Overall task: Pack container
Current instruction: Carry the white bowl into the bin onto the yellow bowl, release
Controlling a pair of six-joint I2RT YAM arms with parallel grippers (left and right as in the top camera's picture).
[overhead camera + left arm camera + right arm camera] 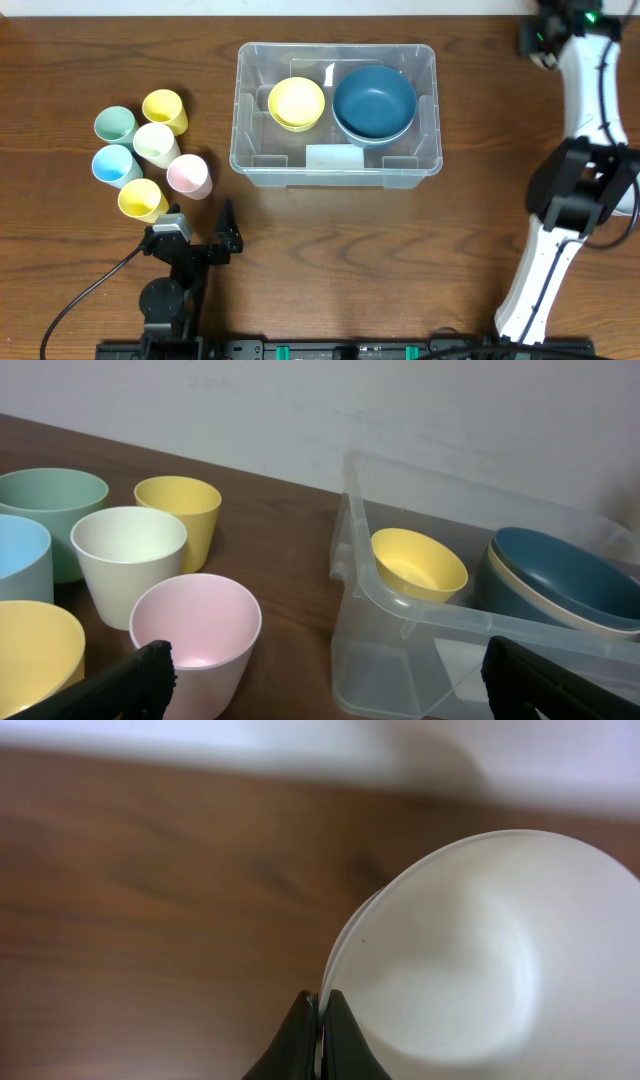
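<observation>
Two bowls show in the container [336,172], which stands at upper centre of the overhead view: a yellow bowl [297,103] in its left half and a blue bowl [374,100] in its right (the left wrist view suggests the blue one is nested in a paler bowl [520,592]). Just in front of them a pale rectangle shows in the container.

Left of it, near but apart, six cups [156,143] stand clustered upright on the bench [450,250]. Below them the left hand [200,232] is spread wide and holds nothing, with the pink cup [195,630] nearest it.

At upper right, the right hand [320,1010] is pinched shut on the rim of a white bowl [480,960]. The overhead view does not show that bowl.

I judge the step in hand to be fetching this white bowl. The next move calls for lifting it without letting it swing on that thin rim grip, carrying it leftward over the container's wall, and setting it into the blue bowl or onto the container floor. The cups remain to be packed.
</observation>
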